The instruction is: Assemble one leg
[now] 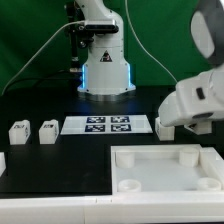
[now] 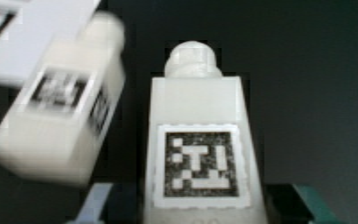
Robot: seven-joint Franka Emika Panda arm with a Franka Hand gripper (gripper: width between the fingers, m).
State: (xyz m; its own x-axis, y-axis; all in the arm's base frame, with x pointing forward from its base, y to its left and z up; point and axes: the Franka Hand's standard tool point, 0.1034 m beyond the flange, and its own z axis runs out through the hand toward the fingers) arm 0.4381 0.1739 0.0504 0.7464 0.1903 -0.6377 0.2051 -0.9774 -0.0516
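White plastic leg [image 2: 197, 120] is sitting clamped between the gripper's [image 2: 202, 203] narrowly parted jaws, hanging near the worktop's edge on the exterior view's right; 1 blurred leg [image 2: 60, 100] is showing close beside it.

White, rounded arm casing [image 1: 198, 98]; the base [image 1: 105, 70] carries a triangular warning label [image 1: 100, 57] above a glowing blue ring [image 1: 106, 88]; the gripper [image 2: 206, 206] has dark fingers [image 2: 108, 206]

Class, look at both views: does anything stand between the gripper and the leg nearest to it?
Nothing visible does. In the wrist view the leg sits directly between the gripper fingers, with no object in the gaps. A second leg, blurred, lies beside it, outside the fingers.
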